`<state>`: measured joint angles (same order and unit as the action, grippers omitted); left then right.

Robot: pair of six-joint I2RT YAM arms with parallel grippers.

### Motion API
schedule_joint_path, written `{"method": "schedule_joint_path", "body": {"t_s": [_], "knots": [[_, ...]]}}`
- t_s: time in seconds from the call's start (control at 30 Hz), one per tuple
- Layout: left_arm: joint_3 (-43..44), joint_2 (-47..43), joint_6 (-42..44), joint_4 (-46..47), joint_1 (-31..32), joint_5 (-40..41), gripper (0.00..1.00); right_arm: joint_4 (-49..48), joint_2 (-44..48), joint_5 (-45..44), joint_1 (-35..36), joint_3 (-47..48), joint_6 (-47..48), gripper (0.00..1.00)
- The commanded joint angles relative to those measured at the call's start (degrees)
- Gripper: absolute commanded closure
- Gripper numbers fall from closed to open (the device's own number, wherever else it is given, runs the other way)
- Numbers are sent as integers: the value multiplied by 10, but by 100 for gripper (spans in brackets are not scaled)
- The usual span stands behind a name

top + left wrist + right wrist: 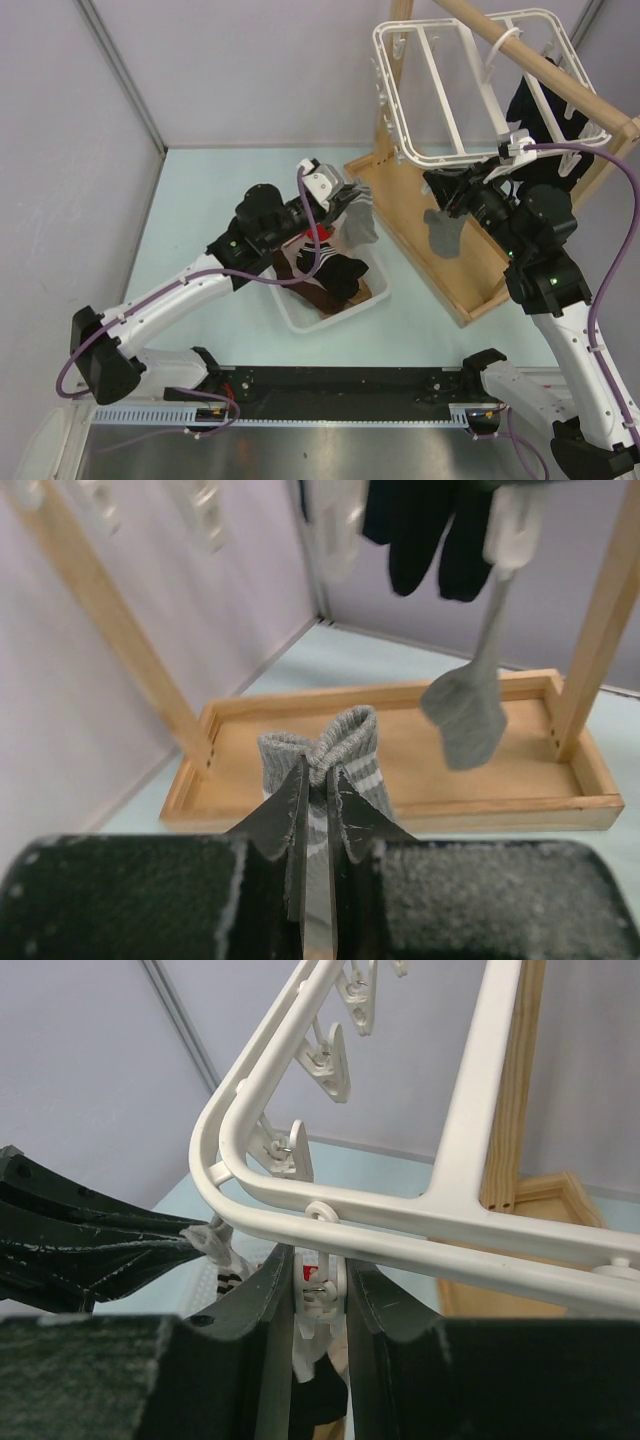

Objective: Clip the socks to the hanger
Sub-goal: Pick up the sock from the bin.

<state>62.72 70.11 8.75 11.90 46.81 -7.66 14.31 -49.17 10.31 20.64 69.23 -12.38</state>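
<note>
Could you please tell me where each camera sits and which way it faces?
Top external: above and behind the arm bases, looking down on the white basket and hanger; left arm and right arm show.
Left wrist: on the left arm, looking along the left gripper, shut on a striped grey sock, toward the wooden rack.
Right wrist: on the right arm, looking forward past the right gripper, shut on a clip, at the hanger's corner.
Shared: top and left wrist views show the hanging grey sock.

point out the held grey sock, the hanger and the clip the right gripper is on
grey sock (345, 735), left wrist view, on its cuff
hanger (480, 1090), right wrist view, on its crossbar
clip (320, 1285), right wrist view, on its white body
</note>
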Motion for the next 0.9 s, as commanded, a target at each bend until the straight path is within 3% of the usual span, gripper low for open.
{"method": "schedule_joint_path", "body": {"t_s": [0.0, 0.47, 0.87], "knots": [[64, 35, 52, 50, 26, -57, 99, -15, 5, 18, 4, 5, 3, 82], [144, 136, 101, 60, 58, -115, 98, -19, 3, 41, 4, 5, 10, 82], [180, 159, 105, 41, 65, -131, 99, -18, 4, 52, 3, 5, 17, 82]]}}
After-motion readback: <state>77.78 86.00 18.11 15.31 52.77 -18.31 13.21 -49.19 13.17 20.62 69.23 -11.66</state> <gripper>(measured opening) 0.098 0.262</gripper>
